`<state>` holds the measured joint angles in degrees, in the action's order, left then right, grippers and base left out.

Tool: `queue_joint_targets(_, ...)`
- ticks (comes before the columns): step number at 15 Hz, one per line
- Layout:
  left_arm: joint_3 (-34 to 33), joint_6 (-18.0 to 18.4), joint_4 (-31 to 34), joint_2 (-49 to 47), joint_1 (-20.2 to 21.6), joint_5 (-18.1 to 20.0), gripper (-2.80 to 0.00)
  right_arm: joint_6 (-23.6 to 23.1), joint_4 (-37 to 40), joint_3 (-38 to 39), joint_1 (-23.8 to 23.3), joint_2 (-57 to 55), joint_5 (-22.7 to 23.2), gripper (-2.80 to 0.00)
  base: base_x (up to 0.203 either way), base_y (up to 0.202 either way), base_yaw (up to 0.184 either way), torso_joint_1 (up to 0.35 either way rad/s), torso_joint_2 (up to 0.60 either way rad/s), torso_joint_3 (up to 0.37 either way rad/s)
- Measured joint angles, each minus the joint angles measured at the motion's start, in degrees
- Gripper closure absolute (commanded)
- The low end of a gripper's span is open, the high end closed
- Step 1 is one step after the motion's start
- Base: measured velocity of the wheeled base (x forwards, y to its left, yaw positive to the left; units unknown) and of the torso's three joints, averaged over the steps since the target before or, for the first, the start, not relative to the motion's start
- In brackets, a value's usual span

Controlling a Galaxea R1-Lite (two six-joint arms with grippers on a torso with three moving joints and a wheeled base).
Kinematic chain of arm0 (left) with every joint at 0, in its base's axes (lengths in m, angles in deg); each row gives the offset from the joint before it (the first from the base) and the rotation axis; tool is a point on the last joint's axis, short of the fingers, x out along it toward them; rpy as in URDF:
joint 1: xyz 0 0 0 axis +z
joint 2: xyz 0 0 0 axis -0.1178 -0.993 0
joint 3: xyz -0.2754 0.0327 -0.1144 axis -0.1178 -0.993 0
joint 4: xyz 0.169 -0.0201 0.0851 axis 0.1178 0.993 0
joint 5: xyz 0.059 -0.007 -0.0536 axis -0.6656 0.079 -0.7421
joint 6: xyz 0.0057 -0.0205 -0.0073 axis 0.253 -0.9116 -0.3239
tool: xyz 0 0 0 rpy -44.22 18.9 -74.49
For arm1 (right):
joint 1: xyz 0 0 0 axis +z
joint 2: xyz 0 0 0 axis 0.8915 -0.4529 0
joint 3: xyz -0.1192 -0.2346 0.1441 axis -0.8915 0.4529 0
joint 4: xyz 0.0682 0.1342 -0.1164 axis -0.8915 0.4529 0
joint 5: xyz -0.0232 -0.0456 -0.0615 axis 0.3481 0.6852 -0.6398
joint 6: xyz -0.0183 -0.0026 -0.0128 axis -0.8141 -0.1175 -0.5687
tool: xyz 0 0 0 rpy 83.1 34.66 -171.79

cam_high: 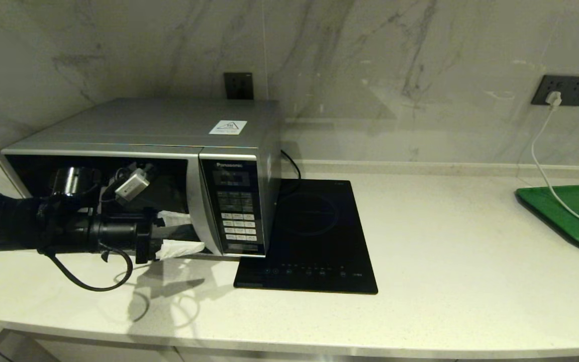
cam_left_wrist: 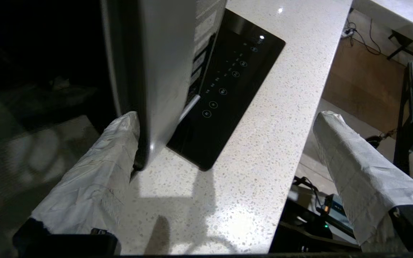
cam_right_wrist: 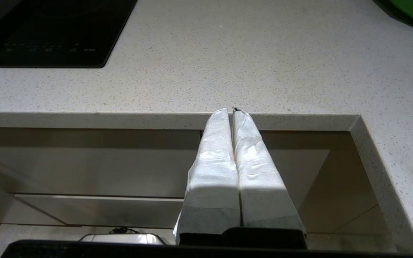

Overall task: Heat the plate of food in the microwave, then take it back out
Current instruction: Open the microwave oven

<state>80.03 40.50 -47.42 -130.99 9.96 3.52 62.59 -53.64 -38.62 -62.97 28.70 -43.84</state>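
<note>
Your left gripper (cam_high: 181,234) reaches level across the front of the microwave (cam_high: 169,166), fingers spread wide apart, one wrapped fingertip (cam_left_wrist: 122,132) touching the curved silver handle strip (cam_left_wrist: 163,71) at the door's edge. Behind the dark glass door you cannot tell what is inside; the plate of food is not visible anywhere. The green tray (cam_high: 578,213) at the far right holds only a trailing white cable (cam_high: 546,171). Your right gripper (cam_right_wrist: 232,113) hangs parked below the counter (cam_right_wrist: 228,71) edge, fingers pressed together.

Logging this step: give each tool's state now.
Left tool: open, one finger at the microwave door handle.
Right tool: closed, empty.
</note>
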Motion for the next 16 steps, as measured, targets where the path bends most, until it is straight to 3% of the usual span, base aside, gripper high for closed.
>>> queue_joint_targets(6,-0.02,-2.66,-0.25,-1.06,-1.58,1.47,-2.8,0.0,0.0,0.0,-0.02,0.0,-0.02,0.0,0.0,0.0,0.0,0.0,0.0,0.0)
queue_joint_targets(11,2.56,-2.88,-0.04,-4.09,-1.06,2.36,-2.8,0.0,-0.08,0.12,-0.03,0.0,-0.02,0.0,0.0,0.0,0.0,0.0,0.0,0.0)
queue_joint_targets(16,4.52,-2.46,0.14,-5.88,0.16,6.1,-2.8,0.0,0.06,0.0,-0.02,0.0,-0.02,0.0,0.0,0.0,0.0,0.0,0.0,0.0)
